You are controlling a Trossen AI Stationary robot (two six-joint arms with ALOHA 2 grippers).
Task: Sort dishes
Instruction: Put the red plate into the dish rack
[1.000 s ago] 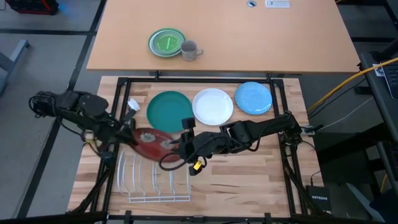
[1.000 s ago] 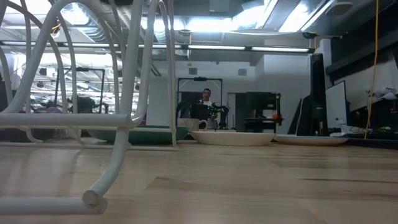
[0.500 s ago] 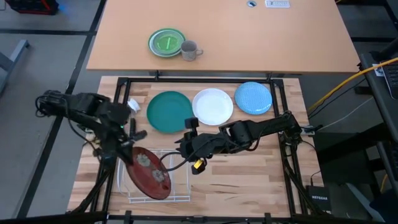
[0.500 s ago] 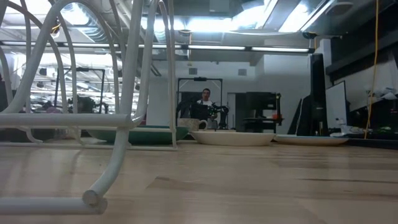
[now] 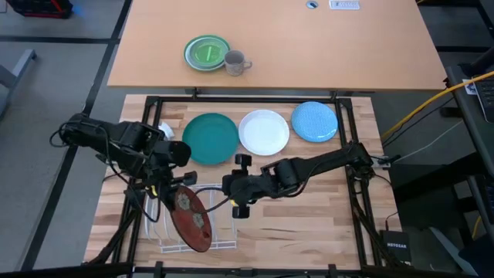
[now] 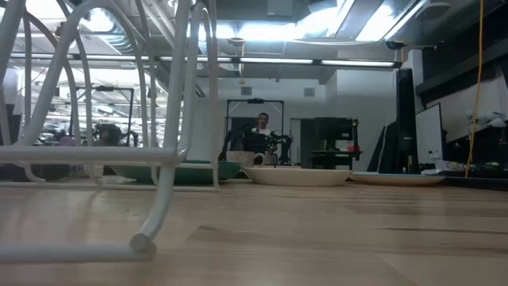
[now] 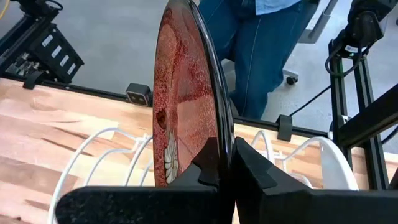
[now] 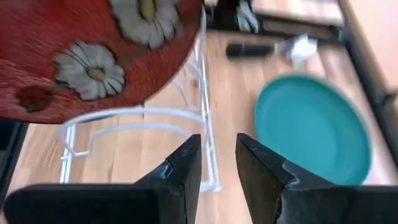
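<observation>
No readable writing shows on any of the dishes. The left gripper is clenched on the rim of the dark red plate — held on edge over the white wire rack at the near left of the table, its pale flower marks visible. The right gripper hangs just right of the rack, fingers parted and holding nothing. Farther back, flat on the table in a row, lie the dark teal plate, the white plate and the light blue speckled plate — all well apart from both grippers.
</observation>
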